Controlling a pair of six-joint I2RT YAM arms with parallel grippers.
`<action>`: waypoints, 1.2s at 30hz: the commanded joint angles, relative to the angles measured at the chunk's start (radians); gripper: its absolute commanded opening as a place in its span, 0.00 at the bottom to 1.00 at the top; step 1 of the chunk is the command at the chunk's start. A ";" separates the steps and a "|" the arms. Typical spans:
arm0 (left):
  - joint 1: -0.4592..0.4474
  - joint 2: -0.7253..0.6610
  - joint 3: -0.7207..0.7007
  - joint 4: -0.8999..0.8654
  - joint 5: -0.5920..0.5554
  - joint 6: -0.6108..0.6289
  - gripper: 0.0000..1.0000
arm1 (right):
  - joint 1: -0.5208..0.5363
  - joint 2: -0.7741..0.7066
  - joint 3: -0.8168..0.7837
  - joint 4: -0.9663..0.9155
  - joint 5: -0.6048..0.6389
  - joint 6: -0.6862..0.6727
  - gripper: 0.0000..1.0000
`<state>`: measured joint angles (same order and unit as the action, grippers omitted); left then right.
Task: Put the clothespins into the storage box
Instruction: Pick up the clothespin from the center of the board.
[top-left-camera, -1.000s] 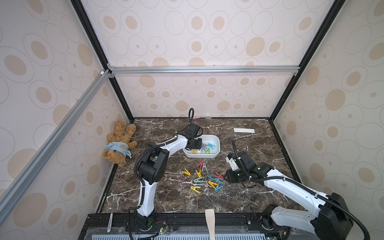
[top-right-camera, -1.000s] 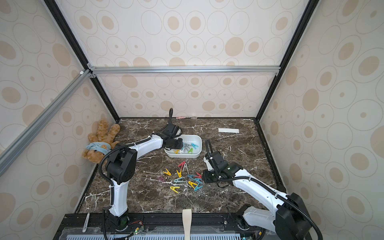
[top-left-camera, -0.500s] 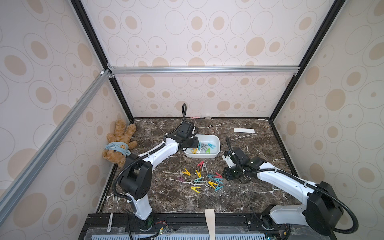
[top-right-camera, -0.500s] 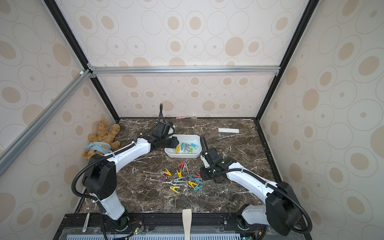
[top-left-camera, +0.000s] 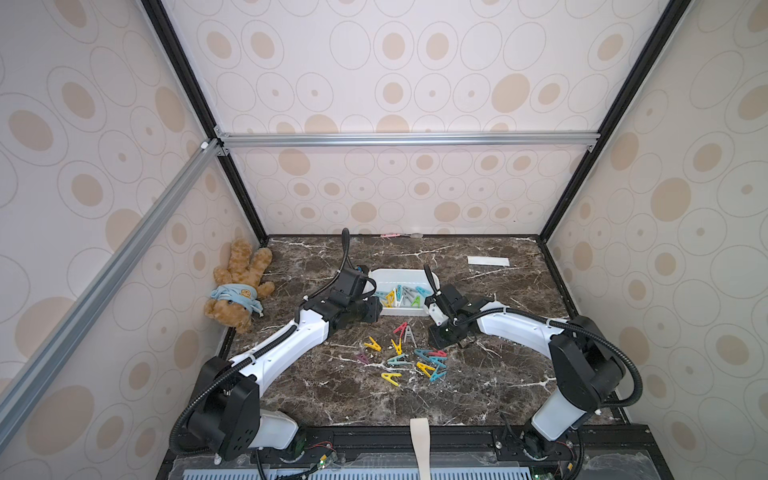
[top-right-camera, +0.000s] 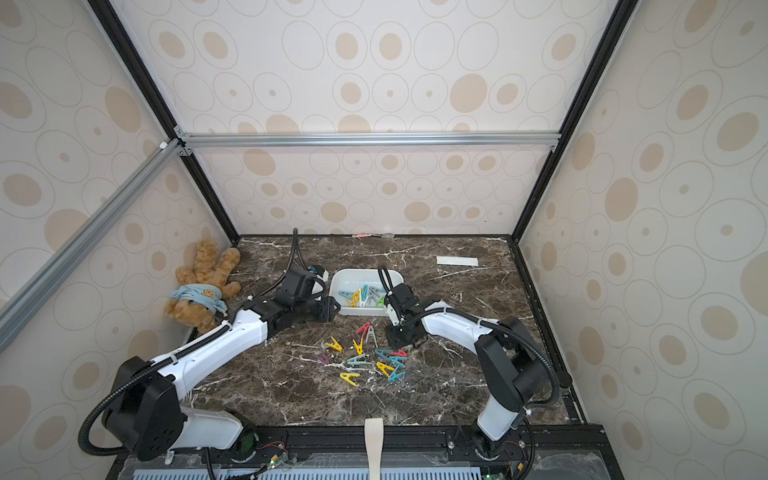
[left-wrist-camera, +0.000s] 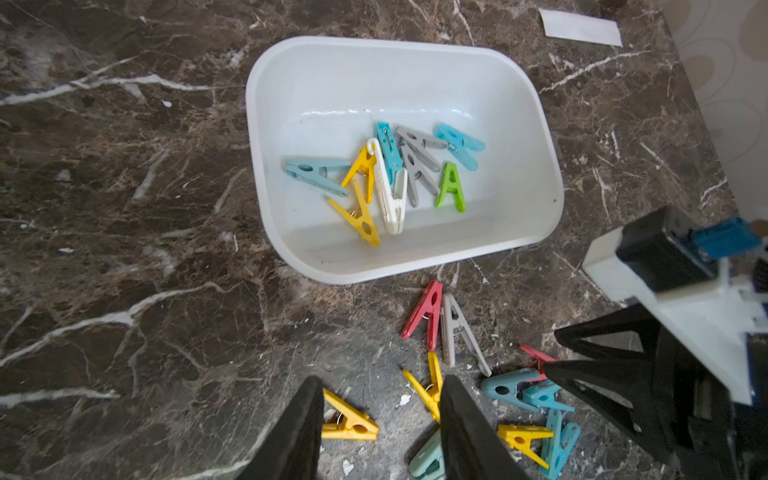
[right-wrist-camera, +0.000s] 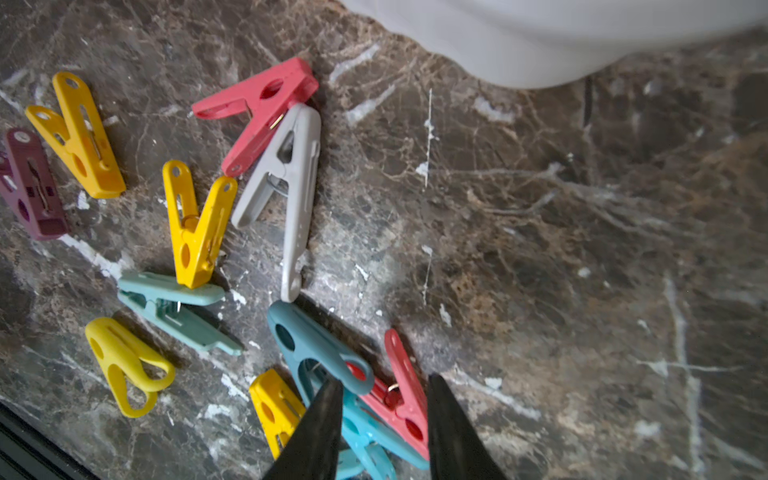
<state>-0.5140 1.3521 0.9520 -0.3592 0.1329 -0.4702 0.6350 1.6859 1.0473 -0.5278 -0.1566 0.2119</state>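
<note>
A brown plush teddy bear (top-left-camera: 237, 291) with a pale blue cloth round its neck lies at the left edge of the dark, white-veined marble table (top-left-camera: 498, 374). Right of it the left gripper (left-wrist-camera: 382, 386) hovers just beside the storage box (left-wrist-camera: 374, 75), its 2 tapered black fingers (left-wrist-camera: 299, 432) apart with nothing between them. The box is a glossy white plastic tub, rectangular with rounded corners, sloping walls and a rolled rim, standing mid-table. On its floor lie 9 clothespins (left-wrist-camera: 415, 166) in a loose overlapping heap: 1 pale blue peg (left-wrist-camera: 316, 176), 2 yellow pegs (left-wrist-camera: 359, 218), 1 white peg (left-wrist-camera: 390, 208), 1 teal peg (left-wrist-camera: 388, 151), 2 grey pegs (left-wrist-camera: 417, 178), 1 green peg (left-wrist-camera: 451, 187) and 1 sky-blue peg (left-wrist-camera: 459, 145). Each is an A-shaped piece of smooth moulded plastic with a wire spring at the hinge.

Nearer the robot than the box, about 12 others lie scattered flat on the marble: a purple peg (right-wrist-camera: 29, 183) leftmost, loose yellow pegs (right-wrist-camera: 77, 133), then a red peg (right-wrist-camera: 257, 108) and a loose grey peg (right-wrist-camera: 291, 187) touching side by side closest to the tub. The right gripper (right-wrist-camera: 384, 382) hangs over the right end of this scatter, its jaws apart and clamped on nothing; a dark teal peg (right-wrist-camera: 316, 345) and a second red peg (right-wrist-camera: 405, 386), overlapping on the table, show in the gap. Far right, near the back, lies a flat white paper strip (top-left-camera: 488, 261)
</note>
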 joint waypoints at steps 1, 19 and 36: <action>0.008 -0.049 -0.035 -0.021 -0.019 -0.034 0.48 | 0.005 0.043 0.034 0.003 0.006 -0.064 0.39; 0.008 -0.047 -0.068 -0.009 0.002 -0.039 0.48 | 0.005 0.130 0.043 -0.035 0.110 -0.054 0.29; 0.008 -0.042 -0.053 -0.026 -0.007 -0.036 0.48 | 0.038 0.094 0.003 -0.052 0.100 -0.035 0.24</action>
<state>-0.5140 1.3022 0.8772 -0.3763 0.1322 -0.5018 0.6525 1.7901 1.0824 -0.5327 -0.0563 0.1715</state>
